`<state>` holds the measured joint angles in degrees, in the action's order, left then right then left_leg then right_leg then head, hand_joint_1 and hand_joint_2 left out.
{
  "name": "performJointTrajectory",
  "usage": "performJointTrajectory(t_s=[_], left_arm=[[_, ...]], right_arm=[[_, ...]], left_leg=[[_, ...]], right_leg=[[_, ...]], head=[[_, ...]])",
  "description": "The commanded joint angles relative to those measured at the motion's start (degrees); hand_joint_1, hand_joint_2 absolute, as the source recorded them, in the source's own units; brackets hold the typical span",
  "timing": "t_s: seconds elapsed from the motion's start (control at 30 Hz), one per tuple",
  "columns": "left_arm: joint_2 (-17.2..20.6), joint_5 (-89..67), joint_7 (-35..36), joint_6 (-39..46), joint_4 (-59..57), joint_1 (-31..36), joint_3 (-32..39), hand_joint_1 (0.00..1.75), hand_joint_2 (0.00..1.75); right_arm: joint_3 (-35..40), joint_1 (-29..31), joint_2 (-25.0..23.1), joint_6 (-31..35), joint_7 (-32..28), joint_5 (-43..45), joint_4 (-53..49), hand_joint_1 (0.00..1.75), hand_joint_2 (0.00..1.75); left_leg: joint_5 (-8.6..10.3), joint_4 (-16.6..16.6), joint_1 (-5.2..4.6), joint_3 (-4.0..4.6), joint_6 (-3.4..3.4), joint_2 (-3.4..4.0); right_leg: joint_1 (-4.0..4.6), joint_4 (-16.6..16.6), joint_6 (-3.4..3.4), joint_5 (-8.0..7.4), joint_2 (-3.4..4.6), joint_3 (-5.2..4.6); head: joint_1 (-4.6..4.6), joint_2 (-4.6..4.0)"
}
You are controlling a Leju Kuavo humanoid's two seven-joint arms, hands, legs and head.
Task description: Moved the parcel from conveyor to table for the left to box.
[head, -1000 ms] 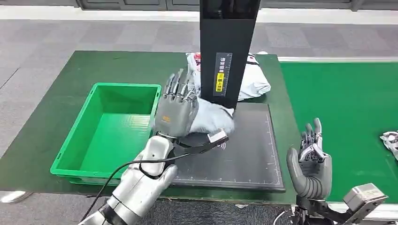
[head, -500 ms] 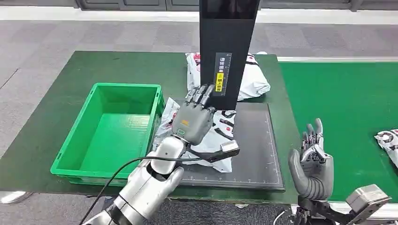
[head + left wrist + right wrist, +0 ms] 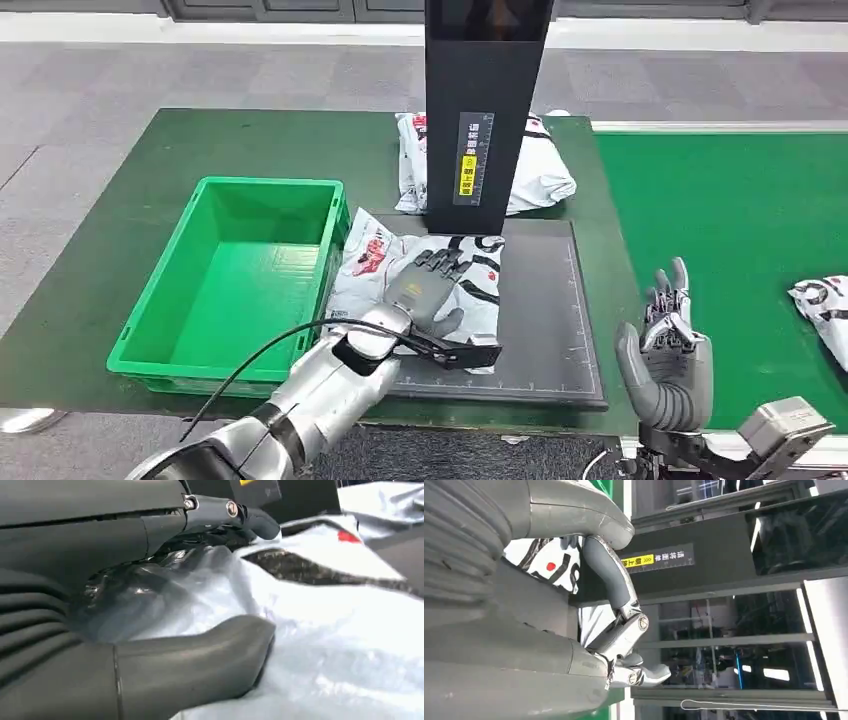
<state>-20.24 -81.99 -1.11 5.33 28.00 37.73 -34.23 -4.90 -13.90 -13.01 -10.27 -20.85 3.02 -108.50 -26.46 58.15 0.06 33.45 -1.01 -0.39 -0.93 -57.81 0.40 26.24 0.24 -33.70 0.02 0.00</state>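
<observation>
Parcel under the left hand, boxing step pending

Parcel (image 3: 430, 275) is lying on the dark mat (image 3: 540, 320), just right of the green box (image 3: 235, 275). Left hand (image 3: 428, 290) is pressing on it, fingers (image 3: 210, 655) extended over the plastic. Right hand (image 3: 665, 360) is hovering near the conveyor (image 3: 730, 220), fingers apart, holding nothing. Next move probably calls for lifting the parcel left into the box.

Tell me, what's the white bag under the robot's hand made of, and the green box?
The parcel looks like thin glossy plastic film: it crinkles and shines under the left hand. The green bin seems hard moulded plastic, smooth with stiff, straight walls.
</observation>
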Motion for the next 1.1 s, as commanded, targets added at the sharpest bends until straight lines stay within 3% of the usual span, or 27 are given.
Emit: performJointTrajectory(t_s=[0.03,0.33,0.37,0.43,0.47,0.5,0.93,1.1], left_arm=[[0.3,-0.1,0.3,-0.7,-7.8,3.5,-1.8,0.00,0.00],[1.7,-2.9,4.0,-1.3,-8.2,3.7,-0.2,0.00,0.00],[1.7,-3.2,4.5,-2.5,-8.7,3.8,-0.2,0.00,1.75],[2.0,-3.0,4.9,-3.4,-8.8,3.6,0.7,0.00,1.75],[2.1,-3.1,4.9,-3.6,-8.9,3.6,0.7,1.64,1.75],[2.2,-3.1,4.8,-3.8,-9.0,3.6,0.9,1.75,1.75],[3.0,-4.7,4.9,0.4,-6.9,3.3,1.5,1.75,1.75],[3.2,-5.3,6.5,5.6,-5.0,2.8,3.0,1.75,1.75]], right_arm=[[-3.2,0.8,-0.9,0.0,0.4,0.0,1.5,0.00,1.75],[-2.8,1.5,-0.8,-0.9,0.9,-0.5,2.4,0.00,1.75],[-2.7,1.5,-0.8,-0.9,0.9,-0.6,2.5,0.00,1.75],[-2.6,1.4,-0.9,-0.8,0.8,-0.8,2.6,0.00,1.75],[-2.6,1.5,-0.9,-0.8,0.8,-0.9,2.6,0.00,1.75],[-2.6,1.5,-0.9,-0.8,0.8,-0.9,2.7,0.00,1.75],[-2.1,2.2,-0.2,-0.3,0.9,-0.3,3.3,0.00,1.75],[-2.1,2.0,-0.3,0.5,1.1,-0.2,2.8,0.00,1.75]], left_leg=[[0.03,-0.1,0.05,-0.09,0.00,0.03],[0.04,-0.2,0.07,-0.17,-0.01,0.16],[0.01,-0.1,0.05,-0.13,-0.01,0.15],[0.01,-0.1,0.05,-0.11,-0.01,0.12],[0.04,-0.1,0.06,-0.16,-0.01,0.15],[0.01,-0.1,0.05,-0.09,-0.01,0.11],[0.02,-0.1,0.04,-0.24,-0.01,0.17],[0.00,-0.1,0.04,-0.25,-0.01,0.16]], right_leg=[[0.07,0.1,-0.03,-0.06,-0.02,0.12],[0.08,0.2,-0.07,-0.10,0.09,0.18],[0.06,0.1,-0.05,-0.07,0.09,0.12],[0.06,0.1,-0.04,-0.06,0.07,0.11],[0.08,0.2,-0.06,-0.10,0.09,0.15],[0.06,0.1,-0.03,-0.06,0.07,0.10],[0.06,0.1,-0.04,-0.09,0.13,0.22],[0.06,0.1,-0.03,-0.06,0.13,0.22]], head=[[0.00,0.00],[0.00,-0.02],[0.00,-0.02],[0.00,-0.02],[0.00,-0.02],[0.00,-0.02],[0.00,-0.02],[0.00,0.00]])
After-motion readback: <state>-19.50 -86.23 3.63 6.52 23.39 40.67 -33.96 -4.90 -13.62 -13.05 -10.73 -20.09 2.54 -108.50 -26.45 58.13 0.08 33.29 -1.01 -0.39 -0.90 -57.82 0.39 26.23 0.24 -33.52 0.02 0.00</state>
